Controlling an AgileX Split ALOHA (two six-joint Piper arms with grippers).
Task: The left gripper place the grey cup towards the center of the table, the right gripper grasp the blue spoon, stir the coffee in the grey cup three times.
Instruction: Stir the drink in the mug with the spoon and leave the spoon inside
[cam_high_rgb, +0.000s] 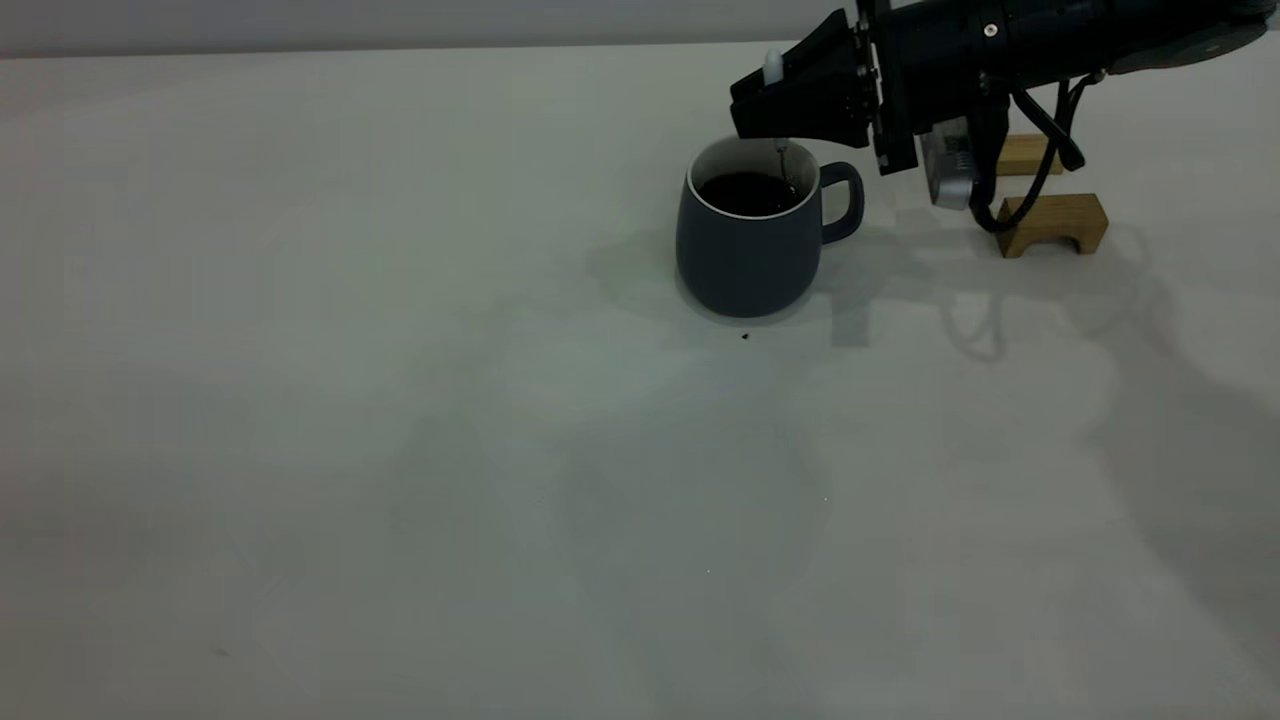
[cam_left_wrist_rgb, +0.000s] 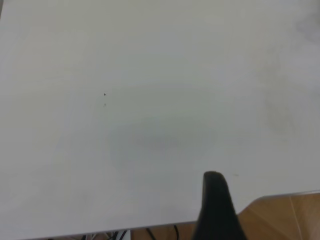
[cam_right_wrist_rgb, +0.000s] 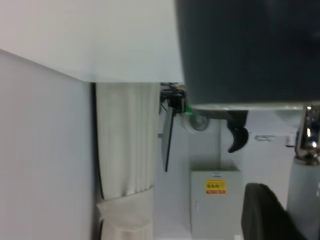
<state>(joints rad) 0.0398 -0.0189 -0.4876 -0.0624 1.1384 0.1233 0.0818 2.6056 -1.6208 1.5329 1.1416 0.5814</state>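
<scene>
right hand (cam_high_rgb: 775, 125) dips blue spoon (cam_high_rgb: 774, 70) into grey cup (cam_high_rgb: 745, 255)

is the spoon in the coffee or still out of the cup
In. The blue spoon, held upright by the right gripper, runs down past the grey cup rim into the coffee.

Table (cam_high_rgb: 350, 450) left open; wooden blocks (cam_high_rgb: 1055, 222) crowd right

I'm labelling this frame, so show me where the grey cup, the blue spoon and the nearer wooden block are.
grey cup (cam_high_rgb: 745, 265): exterior view, on the dark outer wall below the rim.
blue spoon (cam_high_rgb: 773, 68): exterior view, on the pale handle tip above the right hand.
nearer wooden block (cam_high_rgb: 1058, 215): exterior view, on its front face.
</scene>
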